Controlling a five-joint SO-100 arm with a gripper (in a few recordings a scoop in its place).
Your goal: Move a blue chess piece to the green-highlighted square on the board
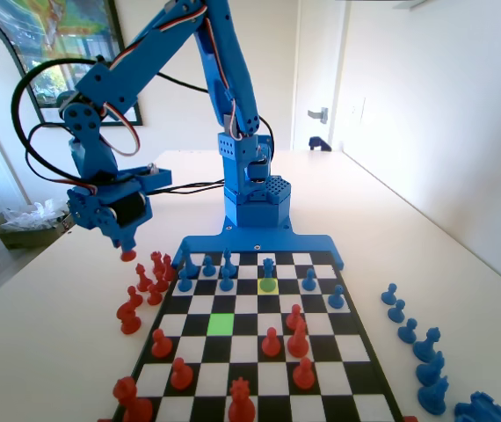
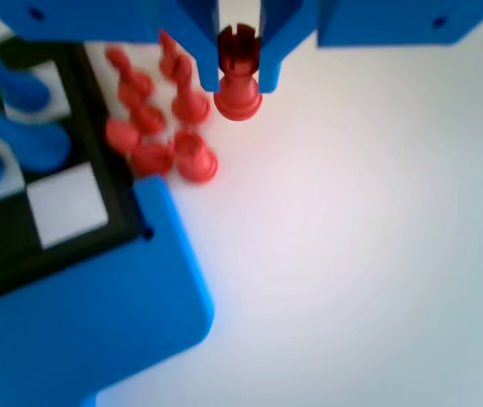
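My gripper (image 1: 127,244) hangs over the table to the left of the board (image 1: 356,369) in the fixed view, shut on a red rook (image 1: 127,255). In the wrist view the red rook (image 2: 238,95) sits upright between the two jaws of the gripper (image 2: 238,78), above bare table. The green-highlighted square (image 1: 221,323) lies bare in the board's left middle. A blue chess piece (image 1: 268,267) stands on the paler yellow-green square (image 1: 268,285), two rows farther back. Several other blue pieces (image 1: 208,265) line the far rows.
A cluster of red pieces (image 1: 145,286) stands off the board's left edge, just below the gripper; in the wrist view these red pieces (image 2: 161,127) sit left of the rook. Several red pieces (image 1: 271,341) stand on the near rows. Blue pieces (image 1: 409,330) line the table at right.
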